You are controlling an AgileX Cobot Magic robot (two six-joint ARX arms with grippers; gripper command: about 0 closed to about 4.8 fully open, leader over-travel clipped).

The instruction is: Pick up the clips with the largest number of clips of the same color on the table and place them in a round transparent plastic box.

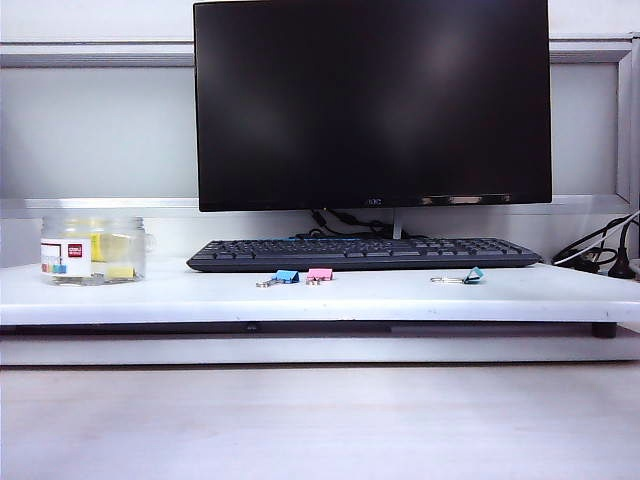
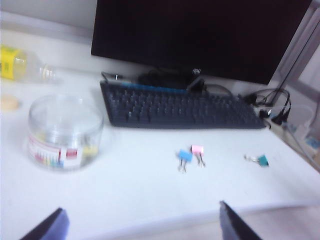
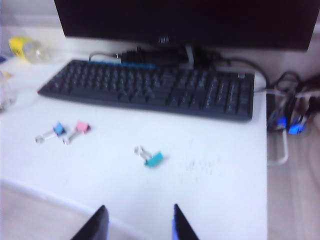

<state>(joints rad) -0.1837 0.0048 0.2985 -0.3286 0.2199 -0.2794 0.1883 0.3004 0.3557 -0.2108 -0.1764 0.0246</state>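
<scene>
My clips (image 1: 119, 271) sit in the box (image 1: 93, 250); both claws, left (image 2: 140, 225) and right (image 3: 140, 222), hang empty, so I should stay clear.

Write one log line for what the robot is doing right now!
yellow clips: inside round box | loose on table: blue, pink, teal | left gripper: open, empty | right gripper: closing, empty

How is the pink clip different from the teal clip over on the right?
The pink clip lies right beside the blue clip, in front of the keyboard's middle; the teal clip lies alone, nearer the keyboard's right end. They differ in color, pink against teal. The pink clip is nearer the round transparent plastic box than the teal clip. Both are small, have silver wire handles, and rest on the table.
</scene>
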